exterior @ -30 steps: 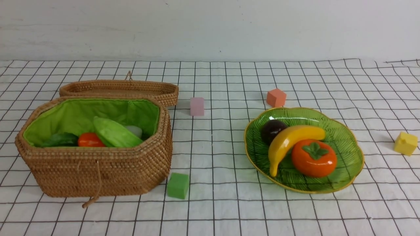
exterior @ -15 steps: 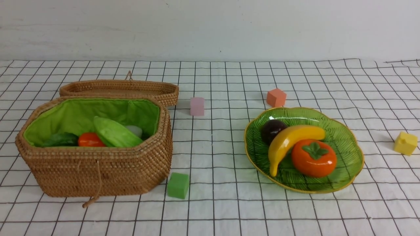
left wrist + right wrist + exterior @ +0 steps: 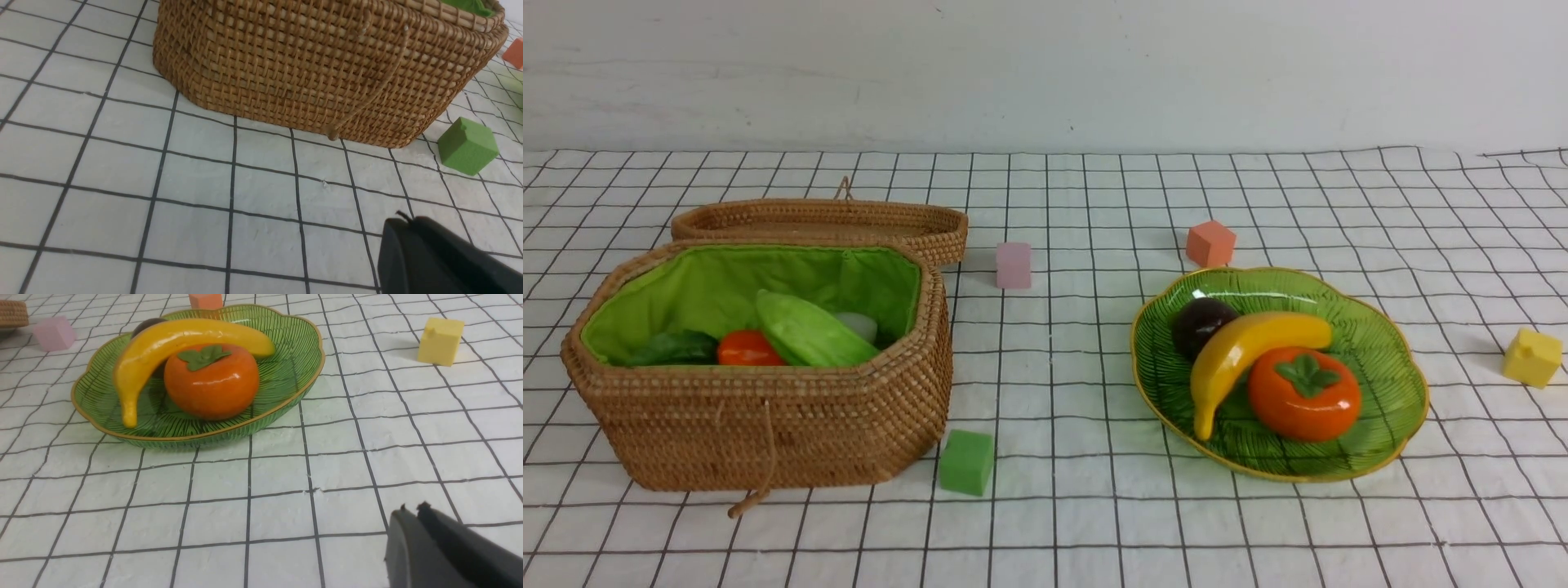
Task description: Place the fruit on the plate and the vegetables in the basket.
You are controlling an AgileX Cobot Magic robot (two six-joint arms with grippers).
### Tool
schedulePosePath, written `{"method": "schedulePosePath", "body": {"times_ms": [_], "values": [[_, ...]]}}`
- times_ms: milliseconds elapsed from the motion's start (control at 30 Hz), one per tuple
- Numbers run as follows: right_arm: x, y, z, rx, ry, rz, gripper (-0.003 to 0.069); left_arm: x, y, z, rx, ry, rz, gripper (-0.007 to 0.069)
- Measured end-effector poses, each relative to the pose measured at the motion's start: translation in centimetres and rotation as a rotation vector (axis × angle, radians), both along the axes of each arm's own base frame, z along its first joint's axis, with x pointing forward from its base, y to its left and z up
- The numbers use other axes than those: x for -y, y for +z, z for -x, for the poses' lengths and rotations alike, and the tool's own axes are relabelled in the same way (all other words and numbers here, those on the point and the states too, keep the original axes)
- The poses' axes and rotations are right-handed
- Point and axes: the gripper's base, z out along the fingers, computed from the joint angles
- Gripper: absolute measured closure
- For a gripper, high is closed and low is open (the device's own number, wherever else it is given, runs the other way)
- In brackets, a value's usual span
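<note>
Right wrist view shows the right pincer (image 3: pixel 412 512) with its tips together, empty, low over the desk (image 3: pixel 261 490). The left pincer (image 3: pixel 402 222) is shut too, gripping nothing, near the basket (image 3: pixel 310 65). At two o'clock on the desk the plate (image 3: pixel 1388 359) carries banana (image 3: pixel 1250 347), persimmon (image 3: pixel 1304 394) and mangosteen (image 3: pixel 1199 322). At nine o'clock the basket holds gourd (image 3: pixel 809 331), carrot (image 3: pixel 745 349) and a white radish (image 3: pixel 858 325); the eggplant is hidden. Sorting looks finished; only foam cubes lie outside.
</note>
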Motion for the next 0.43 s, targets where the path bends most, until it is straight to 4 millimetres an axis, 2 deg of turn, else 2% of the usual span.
{"method": "schedulePosePath", "body": {"times_ms": [433], "values": [[0.0, 0.0, 0.0, 0.0, 0.0, 0.0, 0.06, 0.0, 0.0, 0.0, 0.0, 0.001, 0.002, 0.0634]]}}
